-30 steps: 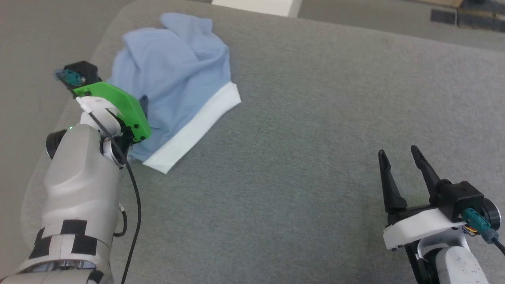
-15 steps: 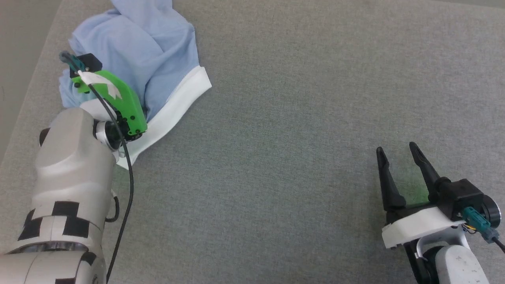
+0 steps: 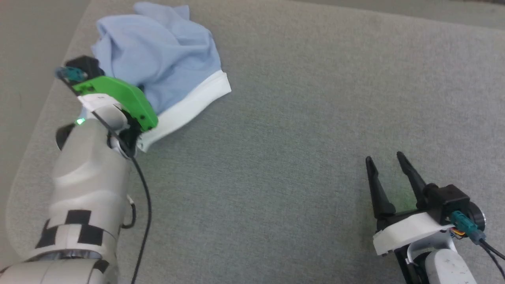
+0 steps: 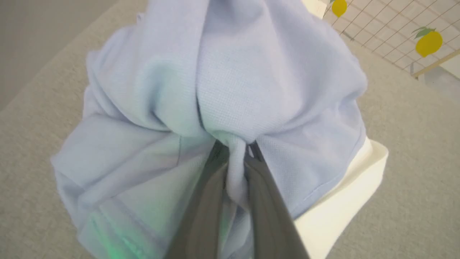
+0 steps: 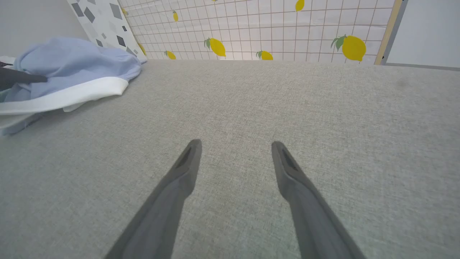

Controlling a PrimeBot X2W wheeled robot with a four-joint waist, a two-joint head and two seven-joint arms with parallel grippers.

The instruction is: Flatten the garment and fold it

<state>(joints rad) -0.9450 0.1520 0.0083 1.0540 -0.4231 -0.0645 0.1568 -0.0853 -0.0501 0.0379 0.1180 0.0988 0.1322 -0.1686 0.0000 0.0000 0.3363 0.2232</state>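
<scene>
The garment (image 3: 165, 67) is a light-blue knit shirt with a white band (image 3: 189, 108), lying bunched at the far left of the grey surface. In the left wrist view my left gripper (image 4: 235, 149) is shut on a pinched fold of the garment (image 4: 233, 90), blue cloth squeezed between both dark fingers. In the head view its green wrist mount hides the fingers at the garment's near-left edge. My right gripper (image 3: 388, 163) stands open over bare surface at the lower right, far from the cloth. The right wrist view has that gripper (image 5: 235, 145) open and the garment (image 5: 75, 61) off at the left.
The grey padded surface (image 3: 296, 138) ends in a rounded edge along the left, close to the garment. A tiled wall with yellow lemons (image 5: 251, 28) stands behind it. A black cable (image 3: 144, 197) hangs beside my left forearm.
My left gripper has shut on a fold of the garment. The head camera has shifted, so the whole scene sits differently. The right gripper stays open in place.
</scene>
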